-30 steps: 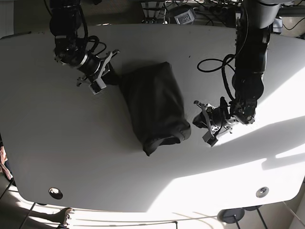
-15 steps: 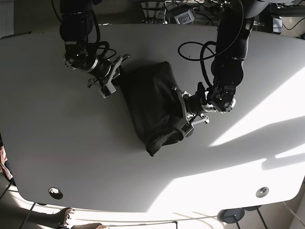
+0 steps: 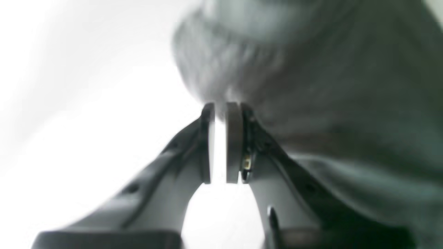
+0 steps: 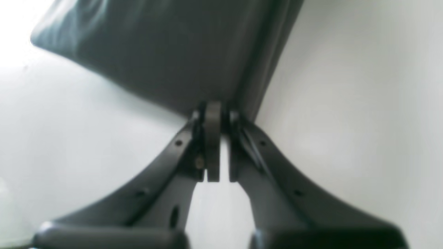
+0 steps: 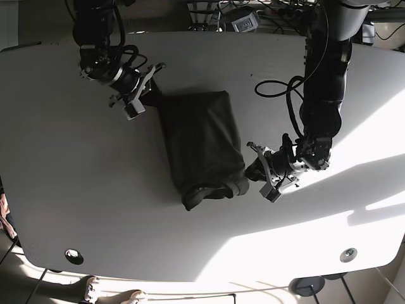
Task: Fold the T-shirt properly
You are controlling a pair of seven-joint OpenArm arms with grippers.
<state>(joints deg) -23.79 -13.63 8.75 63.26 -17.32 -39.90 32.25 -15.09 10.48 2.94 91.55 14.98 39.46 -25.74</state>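
Note:
A dark T-shirt [image 5: 202, 139] lies folded into a long block in the middle of the white table [image 5: 95, 209], with a crumpled lump at its near end. My right gripper [image 5: 147, 96] is at the shirt's far left corner. In the right wrist view this gripper [image 4: 214, 103] is shut, its tips pinching the corner of the T-shirt [image 4: 166, 52]. My left gripper [image 5: 252, 170] is at the near right edge. In the left wrist view this gripper [image 3: 219, 105] shows only a thin slit between its pads, its tips on the blurred hem of the T-shirt [image 3: 346, 86].
A black cable [image 5: 278, 88] from the left arm loops over the table right of the shirt. Cables and gear [image 5: 243, 19] crowd the far edge. Two round fittings [image 5: 74, 256] [image 5: 348, 255] sit near the front corners. Bright sunlight covers the right front.
The shirt has swung from slanted to nearly straight. My left gripper drew back toward the near right with the hem. My right gripper shifted slightly toward the far left.

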